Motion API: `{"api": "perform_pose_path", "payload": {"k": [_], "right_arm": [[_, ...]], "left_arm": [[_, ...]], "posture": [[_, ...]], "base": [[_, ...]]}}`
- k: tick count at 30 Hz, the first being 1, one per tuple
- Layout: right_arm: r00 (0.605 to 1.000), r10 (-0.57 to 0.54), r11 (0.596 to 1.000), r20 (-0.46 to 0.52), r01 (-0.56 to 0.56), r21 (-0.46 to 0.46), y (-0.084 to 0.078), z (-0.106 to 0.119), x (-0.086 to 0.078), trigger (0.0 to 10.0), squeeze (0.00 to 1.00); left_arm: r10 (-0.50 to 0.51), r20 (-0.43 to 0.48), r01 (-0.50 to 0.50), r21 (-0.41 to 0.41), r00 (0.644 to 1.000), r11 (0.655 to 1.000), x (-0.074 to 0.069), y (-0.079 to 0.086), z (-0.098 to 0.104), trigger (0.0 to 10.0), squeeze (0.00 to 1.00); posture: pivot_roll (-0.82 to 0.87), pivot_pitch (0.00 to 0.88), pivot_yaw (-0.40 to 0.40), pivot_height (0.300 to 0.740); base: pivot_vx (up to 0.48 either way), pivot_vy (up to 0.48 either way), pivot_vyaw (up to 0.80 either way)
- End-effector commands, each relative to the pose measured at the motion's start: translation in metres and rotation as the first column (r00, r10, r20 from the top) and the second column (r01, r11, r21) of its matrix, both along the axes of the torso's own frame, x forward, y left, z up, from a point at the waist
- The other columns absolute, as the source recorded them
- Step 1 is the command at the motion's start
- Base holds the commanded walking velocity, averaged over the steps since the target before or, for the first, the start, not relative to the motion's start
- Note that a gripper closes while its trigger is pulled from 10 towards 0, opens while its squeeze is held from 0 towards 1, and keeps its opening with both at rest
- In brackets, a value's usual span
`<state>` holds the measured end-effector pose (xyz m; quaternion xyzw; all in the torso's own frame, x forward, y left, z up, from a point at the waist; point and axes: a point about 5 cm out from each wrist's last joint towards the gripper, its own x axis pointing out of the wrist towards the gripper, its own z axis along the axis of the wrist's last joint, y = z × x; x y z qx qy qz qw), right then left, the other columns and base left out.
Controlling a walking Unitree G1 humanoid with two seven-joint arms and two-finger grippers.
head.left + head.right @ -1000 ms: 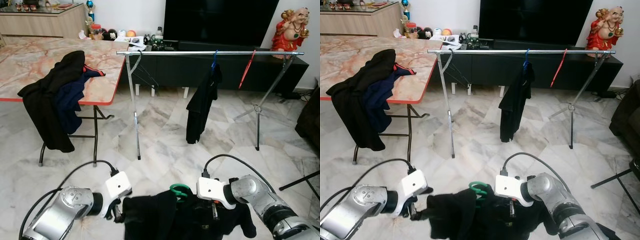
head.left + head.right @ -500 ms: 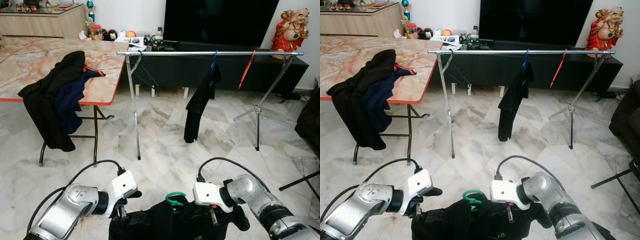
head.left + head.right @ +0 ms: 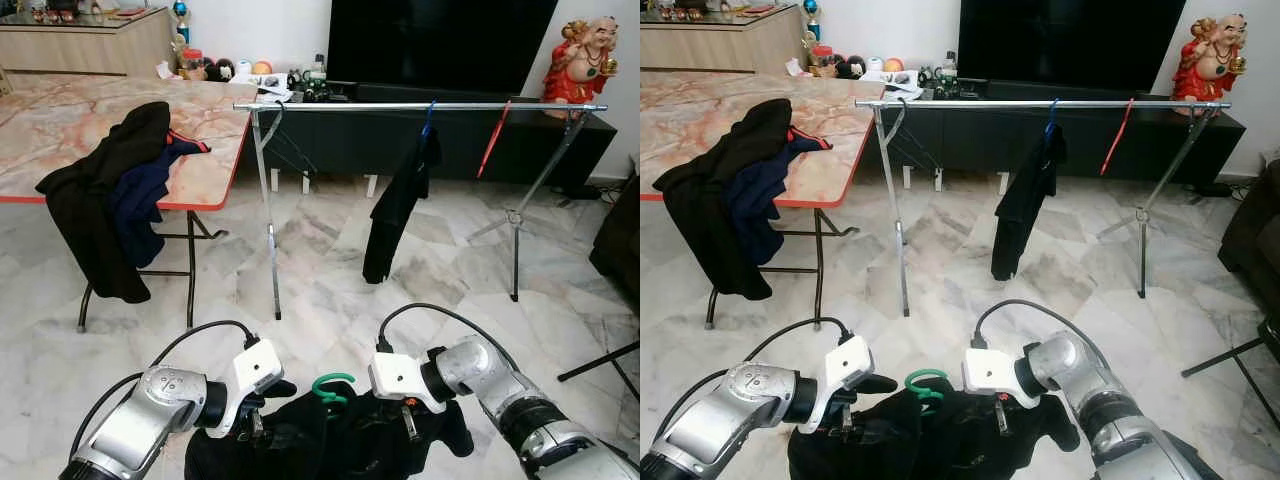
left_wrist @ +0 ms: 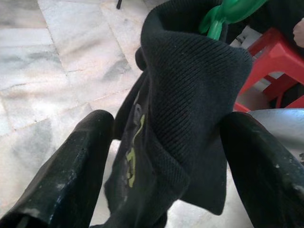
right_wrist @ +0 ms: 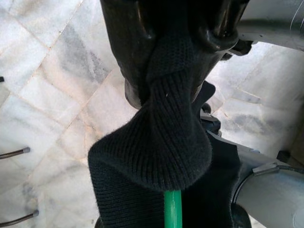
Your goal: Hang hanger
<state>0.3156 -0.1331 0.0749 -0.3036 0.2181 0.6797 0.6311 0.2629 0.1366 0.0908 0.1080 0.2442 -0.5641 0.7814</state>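
Compared with a second ago, both grippers are sitting closer together, and the black garment (image 3: 330, 445) between them is bunching up instead of spreading wide; the green hanger (image 3: 331, 384) hook is poking up nearer the left gripper (image 3: 252, 425).

The left gripper is open around the garment's near-left side. In its wrist view the two fingers (image 4: 71, 171) are standing well apart with knit cloth between them, so they are not actually gripping it. The right gripper (image 5: 183, 42) is pinching a fold of the same knit tightly, with the green hanger's shaft showing under the cloth. The rest of the hanger is buried in fabric, and the garment's lower part is cut off by the frame edge.

Far ahead, the metal clothes rack (image 3: 420, 105) is carrying a hung black shirt (image 3: 395, 205), a red hanger (image 3: 493, 138) and an empty wire hanger (image 3: 285, 145). At far left, dark clothes (image 3: 110, 195) are draping over the marble-pattern table (image 3: 60, 130).
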Motion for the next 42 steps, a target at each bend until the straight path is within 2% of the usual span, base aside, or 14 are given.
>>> {"api": "perform_pose_path", "payload": {"k": [1, 11, 12, 13, 14, 42], "right_arm": [[0.999, 0.012, 0.999, 0.045, -0.014, 0.047, 0.007, 0.013, 0.007, 0.0, 0.00], [0.999, 0.023, 0.996, 0.037, -0.026, 0.082, 0.018, 0.016, 0.009, 0.0, 0.00], [0.999, 0.023, 0.996, 0.037, -0.026, 0.082, 0.018, 0.016, 0.008, 0.0, 0.00], [0.999, 0.023, 0.996, 0.036, -0.026, 0.083, 0.018, 0.016, 0.008, 0.0, 0.00], [0.999, 0.023, 0.996, 0.034, -0.025, 0.081, 0.017, 0.016, 0.008, 0.0, 0.00], [0.999, -0.008, 0.997, 0.032, 0.005, 0.076, 0.014, 0.016, 0.010, 0.0, 0.00]], "left_arm": [[-0.008, 0.006, 0.008, -0.021, 1.000, 1.000, 0.002, -0.002, 0.004, 10.0, 0.00], [0.026, 0.011, -0.025, -0.048, 1.000, 0.999, 0.006, -0.005, 0.002, 10.0, 0.00], [0.026, 0.009, -0.025, -0.051, 1.000, 0.998, 0.006, -0.006, 0.002, 3.9, 0.00], [0.026, 0.008, -0.026, -0.053, 1.000, 0.998, 0.006, -0.006, 0.002, 3.9, 0.00], [0.031, 0.006, -0.031, -0.057, 0.999, 0.998, 0.006, -0.006, 0.002, 0.0, 0.00], [0.039, 0.008, -0.038, -0.056, 0.999, 0.998, 0.009, -0.006, 0.001, 0.0, 0.00]], "posture": [[0.20, 0.011, -0.076, 0.740], [0.21, 0.011, -0.082, 0.740], [0.21, 0.011, -0.082, 0.740], [0.21, 0.010, -0.082, 0.740], [0.20, 0.009, -0.082, 0.740], [0.20, 0.018, -0.082, 0.740]], "base": [[0.000, 0.000, 0.00], [0.000, 0.000, 0.00], [0.000, 0.000, 0.00], [0.000, 0.000, 0.00], [0.000, 0.000, 0.00], [0.000, 0.000, 0.00]]}}
